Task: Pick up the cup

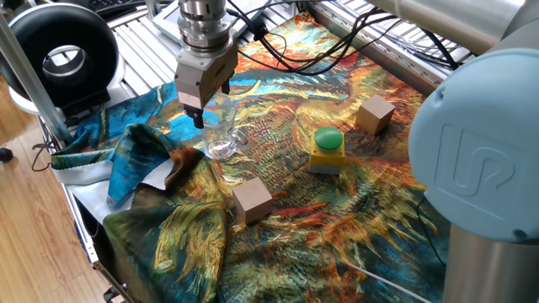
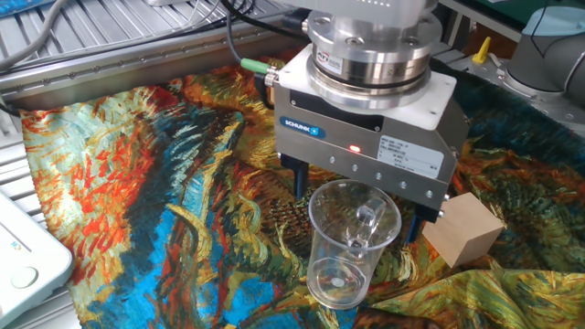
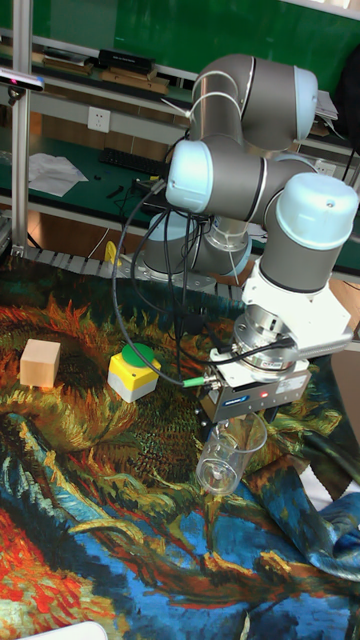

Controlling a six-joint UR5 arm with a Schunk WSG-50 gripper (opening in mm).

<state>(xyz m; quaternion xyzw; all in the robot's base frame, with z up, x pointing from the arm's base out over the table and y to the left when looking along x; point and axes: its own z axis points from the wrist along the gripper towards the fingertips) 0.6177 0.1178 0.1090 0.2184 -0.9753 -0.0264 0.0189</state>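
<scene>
The cup (image 1: pixel 221 133) is a clear glass mug standing upright on the painted cloth (image 1: pixel 286 210). My gripper (image 1: pixel 211 104) hangs right over it, jaws spread wide. One dark finger (image 1: pixel 198 118) sits left of the rim and the other is behind the glass. In the other fixed view the cup (image 2: pixel 351 243) stands just in front of the gripper (image 2: pixel 357 199), whose fingers (image 2: pixel 299 177) flank the rim without pressing it. The tall fixed view shows the cup (image 3: pixel 230 455) below the gripper (image 3: pixel 238 428).
One wooden cube (image 1: pixel 252 200) lies near the front and another (image 1: pixel 375 114) at the far right. A yellow box with a green button (image 1: pixel 327 149) stands between them. Bunched cloth folds (image 1: pixel 139 160) rise left of the cup. Cables (image 1: pixel 286 46) trail behind.
</scene>
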